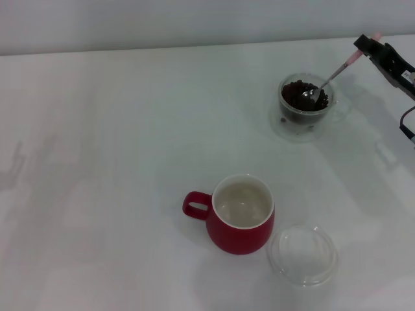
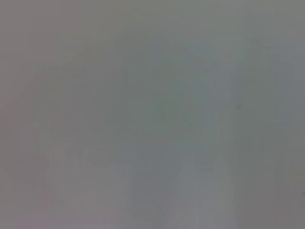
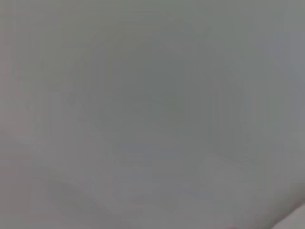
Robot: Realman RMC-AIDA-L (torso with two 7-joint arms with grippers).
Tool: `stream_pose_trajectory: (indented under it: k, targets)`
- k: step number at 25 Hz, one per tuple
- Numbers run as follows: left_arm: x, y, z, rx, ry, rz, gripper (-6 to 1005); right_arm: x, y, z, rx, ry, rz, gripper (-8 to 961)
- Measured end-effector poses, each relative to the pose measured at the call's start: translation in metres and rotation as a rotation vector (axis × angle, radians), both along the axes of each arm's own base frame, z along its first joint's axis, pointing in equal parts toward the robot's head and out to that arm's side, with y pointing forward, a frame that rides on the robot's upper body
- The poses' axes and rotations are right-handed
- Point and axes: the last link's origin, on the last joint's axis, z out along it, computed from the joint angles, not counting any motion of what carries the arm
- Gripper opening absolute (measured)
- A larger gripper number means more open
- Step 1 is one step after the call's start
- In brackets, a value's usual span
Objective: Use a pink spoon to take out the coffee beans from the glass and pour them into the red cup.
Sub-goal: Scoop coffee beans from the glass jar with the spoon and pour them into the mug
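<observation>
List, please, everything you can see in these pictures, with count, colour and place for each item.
glass: one, clear, far right part of the table, handle on its right side.
coffee beans: a heap, dark brown, inside the glass.
pink spoon: one, pink handle and metal bowl, tilted, bowl down among the beans, handle held at its upper end.
red cup: one, red with cream inside, near centre, handle pointing to the robot's left, no beans visible inside.
clear dish: one, transparent, just right of the red cup.
table: one, white.
right gripper: one, black, far right edge, shut on the spoon's handle.
left gripper: not in view; both wrist views show nothing distinct.
</observation>
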Motion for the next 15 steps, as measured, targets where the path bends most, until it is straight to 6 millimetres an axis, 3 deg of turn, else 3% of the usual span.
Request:
stream_pose_trajectory:
  k: [15]
  targets:
    - [-0.0022,-0.0009,0.0006,0.005,-0.003,0.013,745,0.0074,-0.0038,-0.0028,0.017,0.165,-0.096,148]
